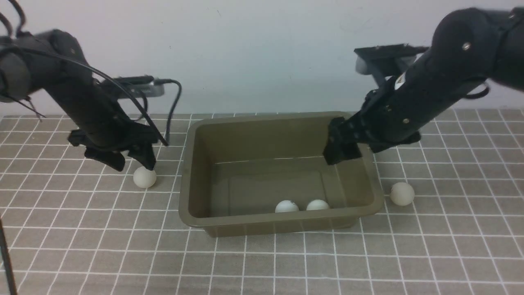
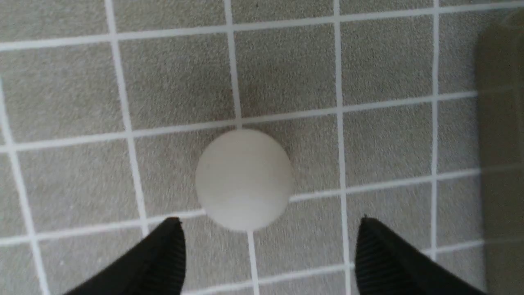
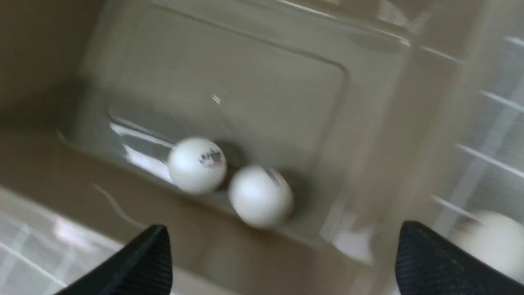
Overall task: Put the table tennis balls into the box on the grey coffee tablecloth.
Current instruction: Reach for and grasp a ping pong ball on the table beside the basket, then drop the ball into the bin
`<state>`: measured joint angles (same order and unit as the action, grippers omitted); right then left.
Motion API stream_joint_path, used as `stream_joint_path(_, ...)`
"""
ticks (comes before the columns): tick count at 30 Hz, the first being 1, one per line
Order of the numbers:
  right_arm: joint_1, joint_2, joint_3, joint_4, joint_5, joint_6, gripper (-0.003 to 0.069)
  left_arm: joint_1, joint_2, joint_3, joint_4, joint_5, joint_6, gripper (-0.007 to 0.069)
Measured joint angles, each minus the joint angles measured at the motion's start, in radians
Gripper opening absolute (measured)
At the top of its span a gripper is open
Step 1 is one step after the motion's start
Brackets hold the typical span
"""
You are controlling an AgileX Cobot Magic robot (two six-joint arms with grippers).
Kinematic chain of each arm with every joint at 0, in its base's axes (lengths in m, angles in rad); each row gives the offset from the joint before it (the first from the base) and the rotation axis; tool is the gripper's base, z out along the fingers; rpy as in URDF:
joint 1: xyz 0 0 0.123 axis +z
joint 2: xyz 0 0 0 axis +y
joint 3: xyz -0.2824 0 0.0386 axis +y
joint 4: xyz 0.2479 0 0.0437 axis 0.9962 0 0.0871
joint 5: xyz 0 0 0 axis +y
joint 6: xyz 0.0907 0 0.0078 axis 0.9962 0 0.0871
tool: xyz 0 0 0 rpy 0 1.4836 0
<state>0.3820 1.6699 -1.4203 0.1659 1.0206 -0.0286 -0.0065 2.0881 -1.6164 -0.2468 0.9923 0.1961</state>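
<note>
The olive-green box (image 1: 192, 164) stands mid-table on the grey checked tablecloth (image 1: 262, 262). Two white balls lie inside against its near wall, each with a dark printed mark (image 1: 286, 206); both also show in the right wrist view, one (image 3: 197, 164) beside the other (image 3: 260, 196). A third ball (image 1: 144, 177) lies on the cloth left of the box, just below my open, empty left gripper (image 1: 133, 162); in the left wrist view it (image 2: 244, 179) sits just ahead of the spread fingertips (image 2: 172, 241). A fourth ball (image 1: 402, 193) lies right of the box. My right gripper (image 1: 342, 153) is open and empty above the box's right side.
A pale wall runs behind the table. A black cable (image 1: 174, 102) hangs from the left arm near the box's far left corner. The box's edge shows as a dark blur (image 2: 501, 123) in the left wrist view.
</note>
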Motion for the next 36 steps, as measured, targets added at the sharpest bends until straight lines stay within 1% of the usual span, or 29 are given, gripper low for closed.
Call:
stream_joint_path(1,0.0,-0.017,0.0,-0.039,0.015,0.014,0.0676,-0.003,0.015,0.0,0.0,-0.023,0.0,0.0536)
stream_joint_path(2,0.0,-0.051,0.0,-0.103,0.034,0.038,0.0658,-0.006,0.03,0.0,0.0,-0.048,0.001,0.0544)
stream_joint_path(3,0.0,-0.056,0.0,-0.103,0.034,0.042,0.0655,-0.007,0.032,0.0,0.001,-0.054,0.001,0.0545)
stream_joint_path(4,-0.001,-0.085,0.0,-0.158,0.047,0.065,0.0636,-0.008,0.047,0.0,0.005,-0.074,0.001,0.0544)
stream_joint_path(5,-0.005,-0.106,0.0,-0.208,0.057,0.078,0.0623,-0.009,0.056,0.0,0.008,-0.097,0.001,0.054)
stream_joint_path(6,-0.022,-0.142,-0.004,-0.27,0.083,0.113,0.0584,-0.011,0.074,0.0,0.012,-0.118,0.001,0.0521)
stream_joint_path(7,-0.037,-0.156,-0.006,-0.292,0.093,0.126,0.0567,-0.011,0.08,0.0,0.013,-0.122,0.001,0.0501)
stream_joint_path(8,-0.041,-0.159,-0.006,-0.296,0.096,0.128,0.0567,-0.011,0.084,0.0,0.014,-0.122,0.001,0.0495)
stream_joint_path(10,-0.103,-0.176,-0.009,-0.314,0.124,0.15,0.0515,-0.011,0.099,0.0,0.019,-0.115,0.001,0.0367)
stream_joint_path(11,-0.13,-0.177,-0.009,-0.312,0.131,0.155,0.0499,-0.011,0.1,0.0,0.022,-0.112,0.001,0.0346)
stream_joint_path(14,-0.231,-0.176,0.009,-0.262,0.124,0.162,0.0454,-0.011,0.1,-0.008,0.032,-0.064,0.005,0.0346)
stream_joint_path(16,-0.302,-0.169,0.038,-0.195,0.111,0.158,0.0437,-0.011,0.093,-0.033,0.05,0.011,0.005,0.0346)
stream_joint_path(18,-0.34,-0.143,0.069,-0.138,0.09,0.144,0.0439,-0.013,0.062,-0.085,0.052,0.08,0.005,0.0346)
stream_joint_path(19,-0.342,-0.14,0.069,-0.134,0.09,0.142,0.044,-0.013,0.058,-0.085,0.052,0.08,0.005,0.0346)
stream_joint_path(20,-0.351,-0.1,0.099,-0.09,0.059,0.127,0.0451,-0.022,0.017,-0.136,0.051,0.12,0.005,0.0346)
stream_joint_path(22,-0.352,-0.06,0.111,-0.059,0.038,0.117,0.0463,-0.04,-0.029,-0.181,0.038,0.143,0.005,0.0346)
stream_joint_path(24,-0.351,0.005,0.12,-0.006,-0.011,0.096,0.0482,-0.071,-0.076,-0.223,-0.002,0.155,0.011,0.0346)
stream_joint_path(27,-0.345,0.1,0.121,0.032,-0.075,0.077,0.0499,-0.139,-0.114,-0.262,-0.053,0.157,0.03,0.0346)
stream_joint_path(29,-0.339,0.156,0.12,0.05,-0.11,0.068,0.0504,-0.198,-0.108,-0.263,-0.066,0.16,0.044,0.0346)
stream_joint_path(31,-0.335,0.182,0.12,0.052,-0.125,0.056,0.0505,-0.228,-0.098,-0.263,-0.067,0.161,0.045,0.0346)
stream_joint_path(32,-0.325,0.213,0.12,0.053,-0.14,0.04,0.0506,-0.265,-0.071,-0.263,-0.066,0.161,0.045,0.0346)
stream_joint_path(34,-0.308,0.248,0.12,0.054,-0.164,0.029,0.0507,-0.303,-0.042,-0.263,-0.056,0.16,0.043,0.0346)
stream_joint_path(35,-0.297,0.265,0.12,0.058,-0.177,0.022,0.0507,-0.33,-0.014,-0.262,-0.04,0.158,0.03,0.0358)
stream_joint_path(36,-0.296,0.268,0.12,0.059,-0.179,0.022,0.0507,-0.33,-0.014,-0.262,-0.04,0.158,0.03,0.0358)
